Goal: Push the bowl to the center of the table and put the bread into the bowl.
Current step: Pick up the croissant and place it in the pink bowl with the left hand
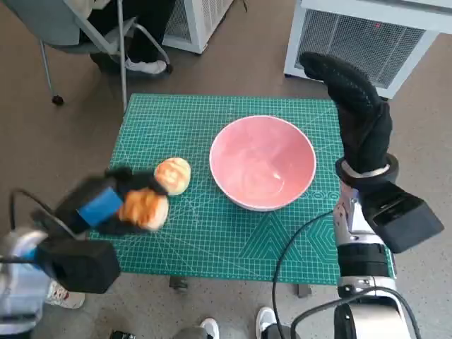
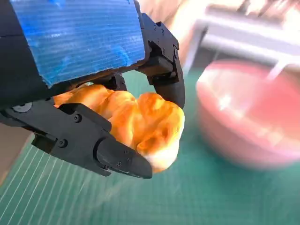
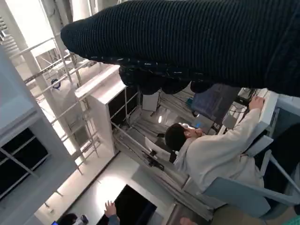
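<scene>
- The left hand [image 1: 116, 205] has a piece of bread [image 1: 145, 208] clamped in its fingers, over the near-left part of the green mat [image 1: 212, 240], and the head view shows it blurred.
- A second bread roll [image 1: 174, 175] lies on the mat just beside that hand, between it and the pink bowl [image 1: 263, 162].
- The bowl sits upright close to the middle of the mat, a little toward the right side, and nothing is in it.
- The right hand [image 1: 357, 116] is raised at the far-right edge of the table with its fingers stretched out, grasping nothing.
- Handling call: the bread looks light and soft, its crust bulging between the fingers [image 2: 117, 157], so a gentle hold around its middle should do; squeezing hard would likely crush it.
- The bowl looks stiff and smooth, probably sliding easily on the mat if nudged at the rim.
- The left wrist view gives the grip up close: black fingers wrap under and over the golden bread [image 2: 140, 124], with the bowl [image 2: 253, 117] blurred beyond.
- Only the head view shows the second roll and the whole layout.
- The right wrist view shows the glove [image 3: 197, 42] and a seated person [image 3: 220, 154], none of the tabletop.
</scene>
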